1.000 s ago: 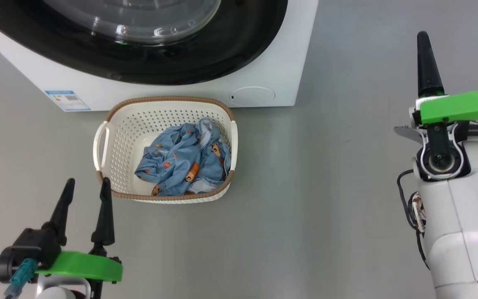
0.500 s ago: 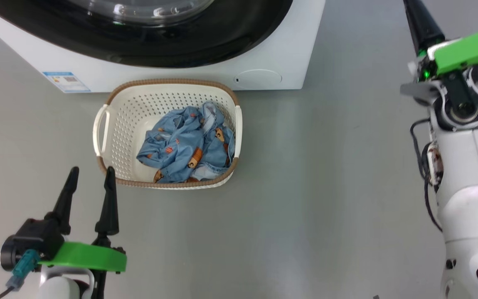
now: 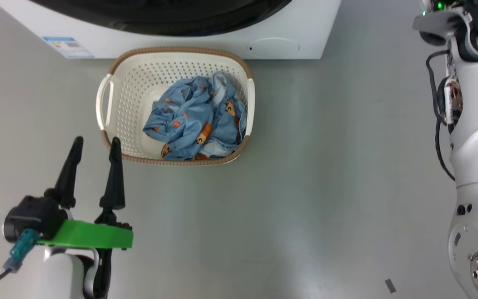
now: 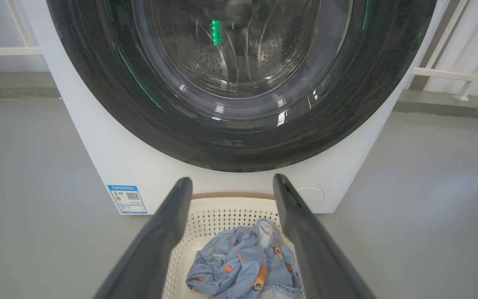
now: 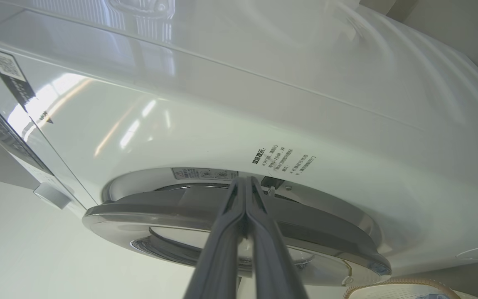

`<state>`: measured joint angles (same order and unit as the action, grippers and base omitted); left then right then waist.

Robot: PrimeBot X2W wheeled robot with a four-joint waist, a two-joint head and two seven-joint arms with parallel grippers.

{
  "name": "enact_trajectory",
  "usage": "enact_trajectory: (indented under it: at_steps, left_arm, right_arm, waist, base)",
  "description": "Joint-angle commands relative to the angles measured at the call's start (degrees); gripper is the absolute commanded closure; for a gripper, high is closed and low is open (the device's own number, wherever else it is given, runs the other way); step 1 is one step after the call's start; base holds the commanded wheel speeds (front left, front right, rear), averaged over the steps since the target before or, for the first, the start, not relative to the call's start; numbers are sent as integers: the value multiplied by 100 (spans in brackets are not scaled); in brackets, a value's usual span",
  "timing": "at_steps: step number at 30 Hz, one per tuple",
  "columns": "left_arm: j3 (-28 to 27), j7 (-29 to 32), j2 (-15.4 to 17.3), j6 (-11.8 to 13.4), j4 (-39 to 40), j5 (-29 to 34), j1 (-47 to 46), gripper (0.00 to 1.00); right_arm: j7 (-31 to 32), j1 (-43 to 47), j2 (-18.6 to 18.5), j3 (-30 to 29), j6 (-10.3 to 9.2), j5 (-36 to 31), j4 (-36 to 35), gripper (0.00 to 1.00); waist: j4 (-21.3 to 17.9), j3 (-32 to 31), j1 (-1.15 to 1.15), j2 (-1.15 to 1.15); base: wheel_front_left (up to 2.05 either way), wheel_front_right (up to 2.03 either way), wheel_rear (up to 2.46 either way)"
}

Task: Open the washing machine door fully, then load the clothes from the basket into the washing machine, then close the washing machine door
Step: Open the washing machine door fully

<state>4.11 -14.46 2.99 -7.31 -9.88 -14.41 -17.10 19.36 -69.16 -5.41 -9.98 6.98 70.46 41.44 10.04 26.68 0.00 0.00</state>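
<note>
The basket (image 3: 139, 104) sits upper centre of the head view, on the floor (image 3: 305, 187) just before the washing machine (image 3: 205, 41), with blue clothes (image 3: 197, 120) heaped inside. The left fingers (image 3: 114, 174) (spread wide, empty) hover lower left. The right fingers (image 5: 228, 232) are pressed together, tips at the edge of the slightly open door (image 5: 147, 207).

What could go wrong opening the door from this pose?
The shut right end effector points at the thin gap behind the washing machine door; its tips could slide off the glossy rim. The basket stands close under the door, so a low arm sweep might knock it.
</note>
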Motion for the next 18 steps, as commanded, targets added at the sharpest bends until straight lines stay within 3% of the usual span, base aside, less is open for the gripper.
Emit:
enact_trajectory:
  at_steps: [1,18]
  left_arm:
    - [-174,-54,104,-18,187,-58,-140,0]
    - [67,-54,57,-18,411,-77,-524,0]
  right_arm:
    - [62,-218,144,57,51,-100,-75,100]
    - [279,-1290,241,34,51,-789,659,100]
  waist:
    - [128,180,0,0]
    - [391,768,0,0]
  base:
    - [0,0,0]
    - [0,0,0]
